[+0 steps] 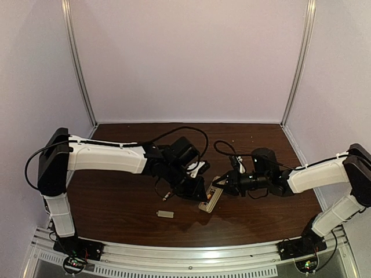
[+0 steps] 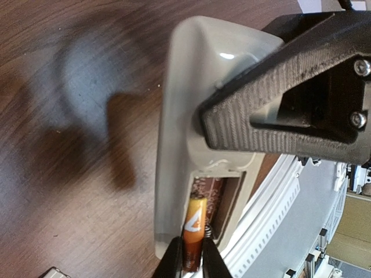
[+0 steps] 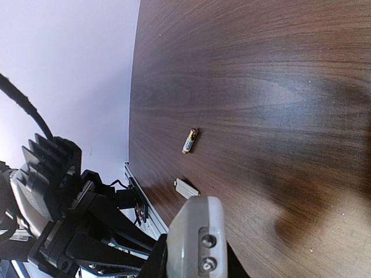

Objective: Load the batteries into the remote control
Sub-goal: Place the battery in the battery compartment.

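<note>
The remote control (image 2: pixel 185 110) lies back-up, pale beige, with its battery bay (image 2: pixel 226 200) open. My left gripper (image 2: pixel 193 255) is shut on one copper-gold battery (image 2: pixel 195 229), whose tip sits at the bay's near end beside a spring. My right gripper (image 3: pixel 194 258) is shut on the remote's other end (image 3: pixel 197 231); one black finger (image 2: pixel 278 110) shows across the remote in the left wrist view. A second battery (image 3: pixel 190 141) lies loose on the table. In the top view both grippers meet at the remote (image 1: pixel 210 200).
A small flat pale grey plate (image 3: pixel 186 188) lies on the brown table near the remote, also in the top view (image 1: pixel 166 214). The metal rail (image 1: pixel 191 259) runs along the table's near edge. My left arm (image 3: pixel 64 220) fills the lower left of the right wrist view.
</note>
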`<state>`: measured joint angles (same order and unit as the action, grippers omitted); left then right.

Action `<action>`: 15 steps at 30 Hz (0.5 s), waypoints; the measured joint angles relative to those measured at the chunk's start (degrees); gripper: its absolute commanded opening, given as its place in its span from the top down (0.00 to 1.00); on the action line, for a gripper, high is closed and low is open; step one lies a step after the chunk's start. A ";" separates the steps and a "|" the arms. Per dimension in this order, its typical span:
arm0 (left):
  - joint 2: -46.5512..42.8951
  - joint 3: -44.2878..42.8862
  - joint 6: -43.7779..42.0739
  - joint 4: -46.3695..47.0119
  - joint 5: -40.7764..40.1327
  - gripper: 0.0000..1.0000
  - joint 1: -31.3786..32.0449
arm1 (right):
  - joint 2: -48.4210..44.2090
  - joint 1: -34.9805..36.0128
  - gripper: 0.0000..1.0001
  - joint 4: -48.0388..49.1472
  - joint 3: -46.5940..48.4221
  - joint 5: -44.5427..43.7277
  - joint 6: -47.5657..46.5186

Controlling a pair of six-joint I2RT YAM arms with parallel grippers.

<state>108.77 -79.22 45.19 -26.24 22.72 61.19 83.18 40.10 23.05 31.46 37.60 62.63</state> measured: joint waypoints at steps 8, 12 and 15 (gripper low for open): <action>0.46 -1.22 0.17 0.07 -0.83 0.94 0.00 | 0.52 0.00 1.00 2.19 -0.70 0.11 1.73; 0.63 -1.55 0.44 0.02 -1.25 0.86 0.00 | 0.85 0.00 1.00 3.13 -0.87 0.13 2.32; 0.76 -1.79 0.61 0.00 -1.55 0.80 0.00 | 1.03 0.00 1.00 3.78 -0.98 0.15 2.38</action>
<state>109.54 -81.01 45.80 -26.24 21.17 61.19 84.20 40.10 26.83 30.48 37.76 65.01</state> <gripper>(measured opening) 0.157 0.215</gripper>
